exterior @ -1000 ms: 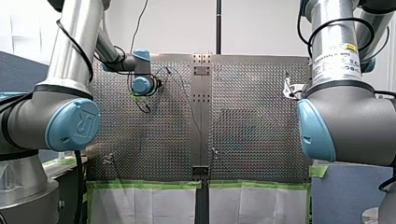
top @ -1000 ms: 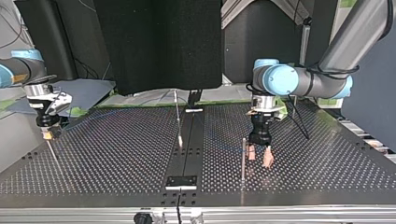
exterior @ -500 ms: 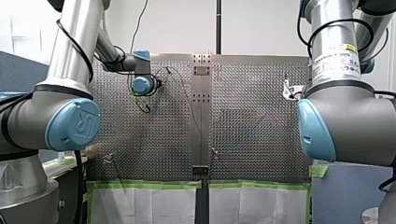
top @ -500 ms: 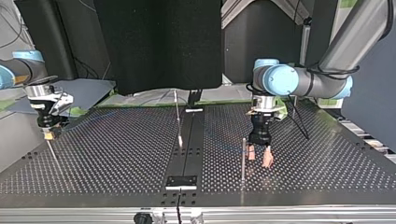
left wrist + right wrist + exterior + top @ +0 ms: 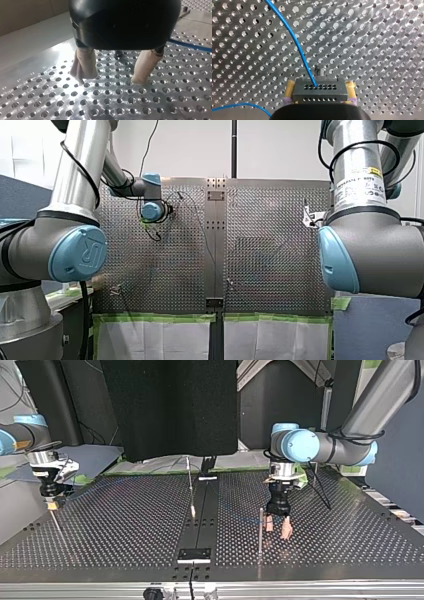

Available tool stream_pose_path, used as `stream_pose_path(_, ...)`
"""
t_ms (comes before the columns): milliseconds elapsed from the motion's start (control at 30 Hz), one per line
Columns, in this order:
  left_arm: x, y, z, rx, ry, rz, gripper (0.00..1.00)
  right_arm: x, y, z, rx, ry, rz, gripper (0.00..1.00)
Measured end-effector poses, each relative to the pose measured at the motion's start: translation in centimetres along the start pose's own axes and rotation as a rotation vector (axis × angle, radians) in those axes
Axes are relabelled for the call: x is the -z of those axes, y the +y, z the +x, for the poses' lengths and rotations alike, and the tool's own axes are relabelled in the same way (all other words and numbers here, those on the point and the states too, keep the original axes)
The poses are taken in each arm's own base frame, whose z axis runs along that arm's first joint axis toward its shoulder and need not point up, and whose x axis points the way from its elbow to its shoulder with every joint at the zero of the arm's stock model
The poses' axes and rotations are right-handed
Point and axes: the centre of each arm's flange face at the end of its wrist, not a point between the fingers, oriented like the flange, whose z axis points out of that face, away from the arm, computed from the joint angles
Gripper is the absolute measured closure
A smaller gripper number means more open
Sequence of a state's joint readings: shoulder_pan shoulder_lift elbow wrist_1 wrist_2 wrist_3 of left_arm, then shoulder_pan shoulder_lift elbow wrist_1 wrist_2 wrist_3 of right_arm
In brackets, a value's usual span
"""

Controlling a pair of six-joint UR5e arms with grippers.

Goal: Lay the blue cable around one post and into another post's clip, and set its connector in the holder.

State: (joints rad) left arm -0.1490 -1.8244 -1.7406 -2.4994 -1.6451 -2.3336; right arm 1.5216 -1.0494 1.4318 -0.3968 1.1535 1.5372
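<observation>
1. My right tool (image 5: 320,93) is clamped tight on the grey connector (image 5: 317,88), with a yellow pad on each end of it. That's the same grip as a second ago!
2. In the top view that tool sits at the left edge of the surface (image 5: 125,525), and it has barely budged across the frames.
3. The blue cable (image 5: 295,47) runs out of the connector's face and sweeps away over the perforated plate. A second stretch curls past beside the tool.
4. My left tool (image 5: 109,80) hangs wide open, beige pads well apart with nothing between them and the tips low over the holes.
5. In the top view it stands just beside a thin upright post (image 5: 260,527), with no shift from the earlier frames.
6. In the left wrist view, a stretch of blue cable runs in from the right edge up to the base of that tool's right finger.
</observation>
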Motion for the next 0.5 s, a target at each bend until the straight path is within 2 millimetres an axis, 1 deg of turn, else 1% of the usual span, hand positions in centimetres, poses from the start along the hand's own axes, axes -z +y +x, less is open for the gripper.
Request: stream_pose_path(500,-0.01,-0.01,0.00,0.000,0.000,0.000,0.00,-0.02,0.23,-0.03,0.009,0.003,-0.004,0.99)
